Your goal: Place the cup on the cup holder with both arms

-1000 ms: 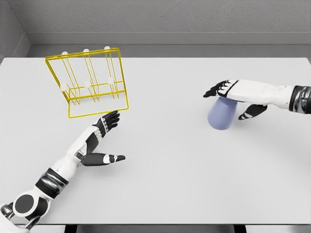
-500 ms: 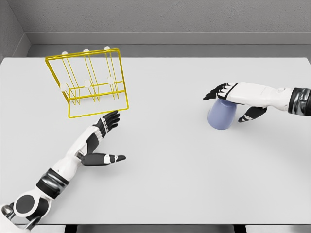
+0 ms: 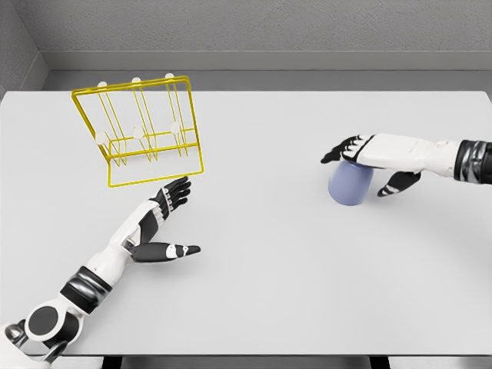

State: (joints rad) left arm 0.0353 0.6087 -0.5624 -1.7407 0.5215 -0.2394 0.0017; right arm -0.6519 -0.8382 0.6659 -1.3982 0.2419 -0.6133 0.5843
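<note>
I have the right hand (image 3: 367,157) over the pale blue plastic cup (image 3: 350,184) at table (image 3: 269,269) right, fingers spread above, thumb alongside, not yet clenched. Left hand (image 3: 157,223), fingers released, waits just beside the yellow wire cup holder (image 3: 142,138), probably to steady it.

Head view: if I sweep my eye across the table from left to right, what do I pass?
Yellow wire cup holder → left hand, open just below the holder's right corner → a wide stretch of white table → lavender cup → right hand, resting over the cup.
</note>
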